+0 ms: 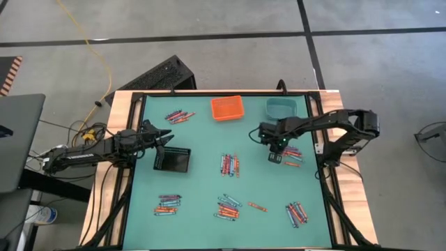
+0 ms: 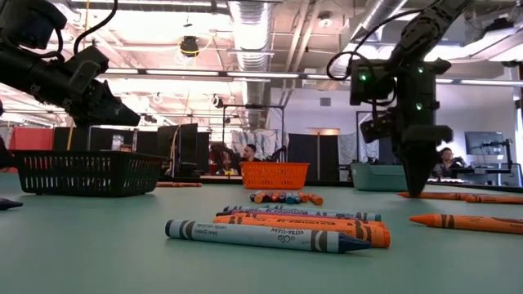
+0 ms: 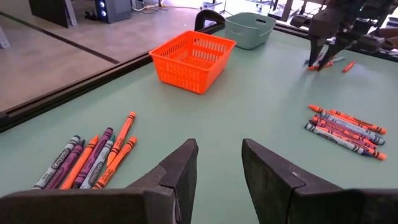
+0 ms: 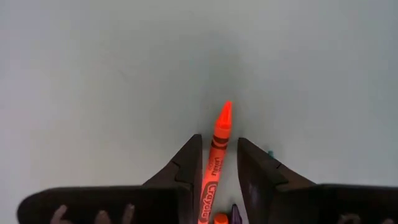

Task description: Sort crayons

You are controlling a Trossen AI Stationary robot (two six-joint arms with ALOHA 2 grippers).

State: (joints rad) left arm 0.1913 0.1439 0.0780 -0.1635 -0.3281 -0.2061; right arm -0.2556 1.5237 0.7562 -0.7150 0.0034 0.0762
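Note:
Crayons lie flat on the green table in several small heaps: far left (image 1: 179, 116), middle (image 1: 230, 164), near left (image 1: 167, 204), near middle (image 1: 227, 207), near right (image 1: 297, 213) and one by the right arm (image 1: 293, 155). My right gripper (image 1: 275, 155) points down at that last heap, its tips at the table (image 2: 413, 189). It is open, its fingers on either side of an orange crayon (image 4: 219, 149) that lies on the table. My left gripper (image 3: 217, 165) is open and empty, just beyond the black bin's (image 1: 173, 160) far left corner.
An orange bin (image 1: 227, 107) and a teal bin (image 1: 282, 107) stand at the far edge, the black bin left of the middle. A lone crayon (image 1: 257, 206) lies near the front. People and furniture show in the room behind.

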